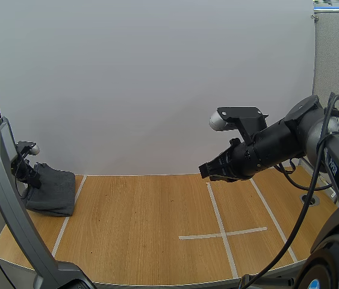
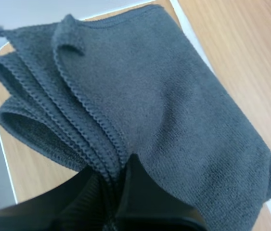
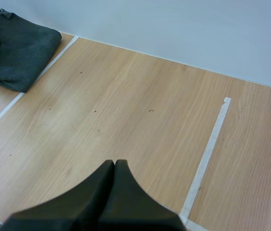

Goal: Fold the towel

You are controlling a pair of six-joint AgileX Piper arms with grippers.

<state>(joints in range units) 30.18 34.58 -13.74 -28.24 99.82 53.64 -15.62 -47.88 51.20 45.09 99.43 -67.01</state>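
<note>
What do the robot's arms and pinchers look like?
The right arm is a chunky black tube with silver-grey round joints. The left arm is smooth grey. The right gripper and left gripper each have two black wedge-shaped fingers.

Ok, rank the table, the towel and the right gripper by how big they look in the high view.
The table, by far.
Then the towel.
Then the right gripper, close behind; it hangs nearer the camera, so that order is unsure.

A grey towel (image 1: 55, 189) lies heaped on the bench (image 1: 145, 229) at far left, left gripper (image 1: 29, 174) against it; right gripper (image 1: 207, 171) hovers over tape lines (image 1: 220, 232).
</note>
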